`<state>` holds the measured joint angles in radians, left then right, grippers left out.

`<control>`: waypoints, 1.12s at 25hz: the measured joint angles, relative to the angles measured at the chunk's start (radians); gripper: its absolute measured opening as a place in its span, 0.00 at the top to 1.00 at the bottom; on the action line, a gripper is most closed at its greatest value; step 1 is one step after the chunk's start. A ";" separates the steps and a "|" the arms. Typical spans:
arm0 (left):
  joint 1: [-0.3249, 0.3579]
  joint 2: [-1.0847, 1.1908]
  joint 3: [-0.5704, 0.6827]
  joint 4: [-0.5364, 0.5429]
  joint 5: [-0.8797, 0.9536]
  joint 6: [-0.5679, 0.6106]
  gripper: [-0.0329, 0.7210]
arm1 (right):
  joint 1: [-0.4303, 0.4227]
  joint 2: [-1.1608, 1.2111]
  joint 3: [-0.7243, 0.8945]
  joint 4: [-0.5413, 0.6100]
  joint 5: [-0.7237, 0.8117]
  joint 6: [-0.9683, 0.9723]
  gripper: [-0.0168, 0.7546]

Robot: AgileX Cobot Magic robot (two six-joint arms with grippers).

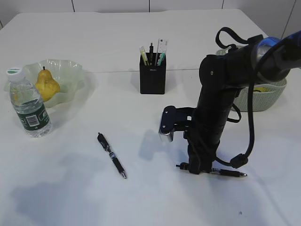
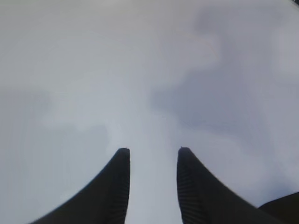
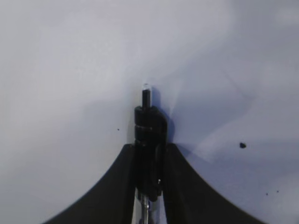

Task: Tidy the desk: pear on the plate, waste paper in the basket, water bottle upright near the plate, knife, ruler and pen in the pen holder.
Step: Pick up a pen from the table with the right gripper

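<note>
our right gripper (image 3: 148, 154) is down on the desk (image 1: 117, 47) with its jaws pinching a black pen (image 3: 148, 126) between them, and this pen lies flat with its long axis left to right in the exterior view, its tip pointing out to the right. the pen holder (image 1: 152, 75) stands behind and to the left of it, so we must tilt the pen upright before we carry it there. the second pen (image 1: 111, 155) lies diagonally, nearer to our left gripper (image 2: 152, 151), whose jaws are spread and, it seems, over bare table.
</note>
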<state>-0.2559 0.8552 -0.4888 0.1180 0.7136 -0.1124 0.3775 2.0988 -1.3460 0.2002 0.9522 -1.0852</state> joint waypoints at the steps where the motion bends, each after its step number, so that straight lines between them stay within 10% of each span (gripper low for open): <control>1: 0.000 0.000 0.000 0.000 0.000 0.000 0.64 | 0.000 0.000 0.000 0.000 0.000 0.000 0.78; 28: 0.000 0.000 0.000 0.000 0.000 0.000 0.64 | 0.000 0.017 -0.042 0.035 0.071 0.513 0.78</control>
<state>-0.2559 0.8552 -0.4888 0.1180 0.7138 -0.1124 0.3775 2.1155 -1.3883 0.2347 1.0237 -0.5725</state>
